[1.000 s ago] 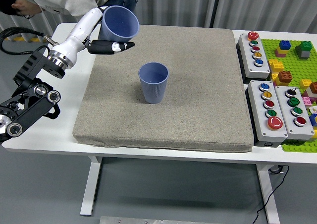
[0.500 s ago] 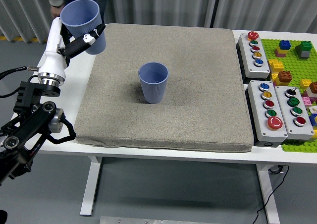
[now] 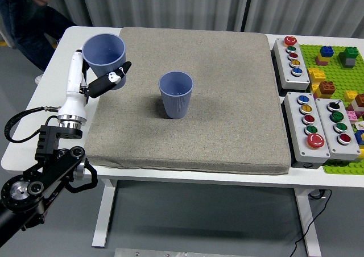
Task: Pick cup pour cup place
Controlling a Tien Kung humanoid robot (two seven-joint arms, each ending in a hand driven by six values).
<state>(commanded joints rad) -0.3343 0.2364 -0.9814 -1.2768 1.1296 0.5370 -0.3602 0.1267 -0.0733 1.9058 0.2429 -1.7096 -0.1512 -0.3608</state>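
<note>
My left hand (image 3: 102, 78) is shut on a blue ribbed cup (image 3: 104, 55), holding it upright above the left edge of the grey mat (image 3: 187, 126). Black fingers (image 3: 108, 81) wrap the cup's lower front. A second blue cup (image 3: 176, 94) stands upright near the mat's middle, well to the right of the held cup and apart from the hand. My left arm rises from the lower left corner. My right arm is out of the picture.
Grey button boxes (image 3: 293, 57) (image 3: 321, 126) with coloured buttons line the table's right side, beside a green baseplate (image 3: 341, 63) with bricks. A person (image 3: 28, 12) walks at the far left, away from the table. A black cable (image 3: 23, 120) loops by my left arm.
My left hand has carried the held cup from a tilted pose over the mat's far left back to upright, and lowered it toward me. The person has moved away to the left.
</note>
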